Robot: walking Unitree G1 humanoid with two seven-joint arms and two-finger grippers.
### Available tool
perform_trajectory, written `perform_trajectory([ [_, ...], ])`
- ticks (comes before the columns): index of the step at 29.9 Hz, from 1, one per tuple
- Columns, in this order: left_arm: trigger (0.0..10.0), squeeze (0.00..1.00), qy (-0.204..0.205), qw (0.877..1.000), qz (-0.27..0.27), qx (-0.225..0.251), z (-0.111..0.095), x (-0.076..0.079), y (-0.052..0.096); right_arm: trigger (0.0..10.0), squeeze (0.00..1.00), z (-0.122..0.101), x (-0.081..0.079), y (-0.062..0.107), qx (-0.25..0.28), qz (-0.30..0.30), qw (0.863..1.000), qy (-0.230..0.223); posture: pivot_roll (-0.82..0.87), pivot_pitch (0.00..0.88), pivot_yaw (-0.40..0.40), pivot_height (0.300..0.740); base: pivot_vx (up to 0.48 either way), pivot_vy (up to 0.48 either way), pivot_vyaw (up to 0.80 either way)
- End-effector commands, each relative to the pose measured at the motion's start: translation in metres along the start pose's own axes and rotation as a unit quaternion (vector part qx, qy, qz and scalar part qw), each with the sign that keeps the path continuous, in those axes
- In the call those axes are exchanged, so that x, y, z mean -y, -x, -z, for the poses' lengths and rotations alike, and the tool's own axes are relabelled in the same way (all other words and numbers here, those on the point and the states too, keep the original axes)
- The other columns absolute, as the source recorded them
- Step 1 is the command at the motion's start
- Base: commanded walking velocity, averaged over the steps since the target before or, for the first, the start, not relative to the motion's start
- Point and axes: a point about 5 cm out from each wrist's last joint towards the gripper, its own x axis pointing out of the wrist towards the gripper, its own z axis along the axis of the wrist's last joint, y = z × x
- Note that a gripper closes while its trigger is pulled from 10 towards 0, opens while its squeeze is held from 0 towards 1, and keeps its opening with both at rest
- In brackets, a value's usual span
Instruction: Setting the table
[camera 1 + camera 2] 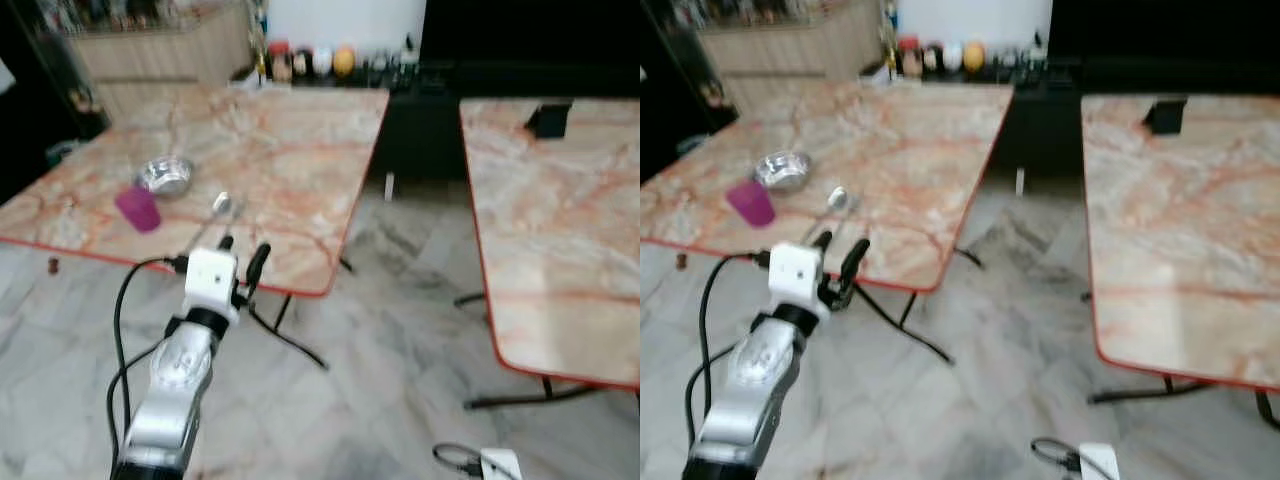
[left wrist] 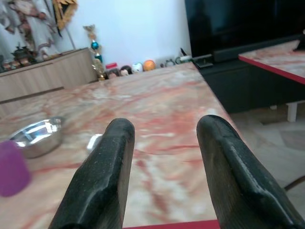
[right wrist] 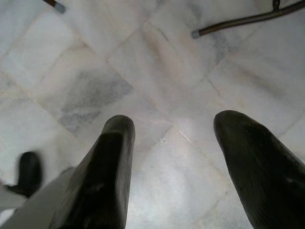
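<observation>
Left wrist view: left gripper (image 2: 164, 162) raised at near edge of pink-veined marble table with red rim (image 1: 300, 150), fingers apart, nothing between them. Beyond left fingertip: round steel bowl (image 1: 165, 176), purple plastic cup (image 1: 138, 208) just beside it, metal spoon (image 1: 221, 208) nearer fingers. Right gripper (image 3: 174, 167) hangs over grey marble floor tiles (image 3: 157, 71), fingers apart, empty.
</observation>
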Motion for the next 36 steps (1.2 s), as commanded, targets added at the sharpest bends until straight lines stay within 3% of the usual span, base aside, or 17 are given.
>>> perform_trajectory([
  [1,10.0,0.00,-0.011,1.000,-0.007,0.003,-0.0030,-0.0058,0.0005,10.0,0.00,0.0026,-0.0060,0.0004,-0.004,-0.006,1.000,-0.008,-0.03,0.000,0.024,0.740,0.000,0.480,0.00],
  [36,10.0,0.00,-0.018,1.000,-0.003,0.003,-0.0020,-0.0071,-0.0008,10.0,0.00,0.0014,-0.0049,0.0003,0.001,0.006,1.000,-0.013,-0.03,0.000,0.029,0.740,0.000,0.461,0.00],
])
